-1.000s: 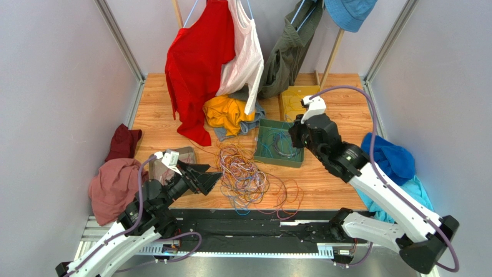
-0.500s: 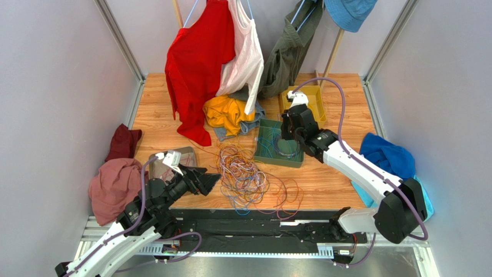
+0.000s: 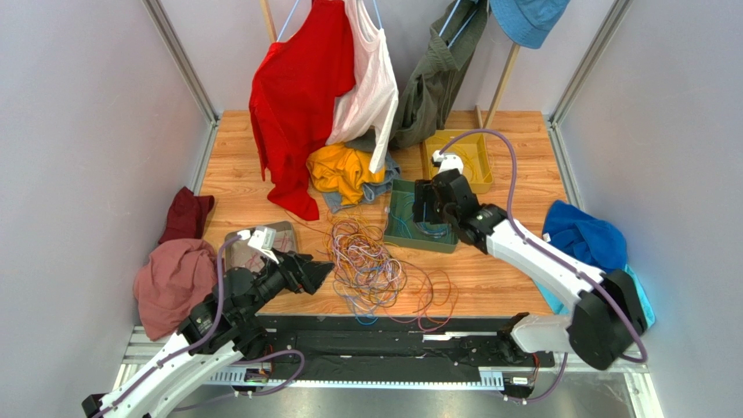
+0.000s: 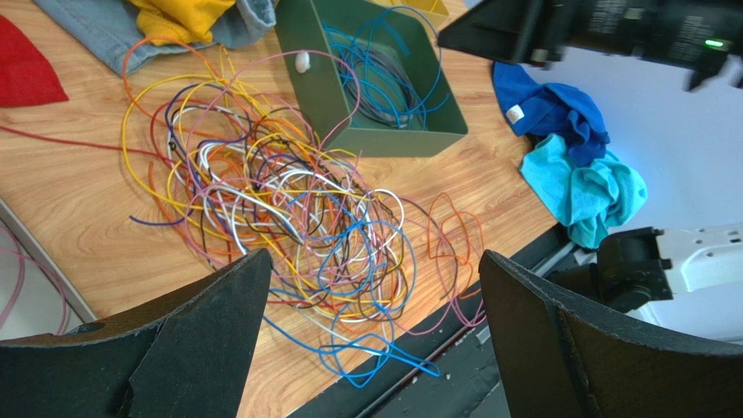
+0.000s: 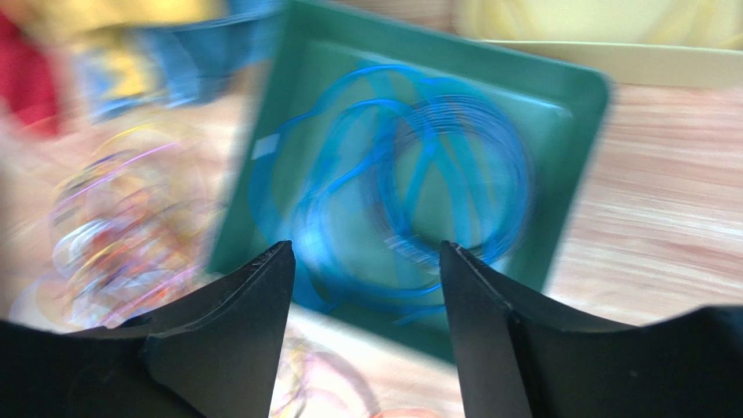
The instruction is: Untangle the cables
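On the table [image 3: 237, 165] the cables [image 3: 364, 261] look light, limp; better take an outer loop. Left gripper [image 4: 371, 266] and right gripper [image 5: 366, 252] stand open.

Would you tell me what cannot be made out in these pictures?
Right wrist view: motion blur smears the cables; strands cannot be told apart.
Top view: the right gripper hides part of the green tray.
Left wrist view: the top edge cuts off the yellow tray.

Pale grey walls [image 3: 78, 131] enclose a light wooden table [image 3: 235, 165]
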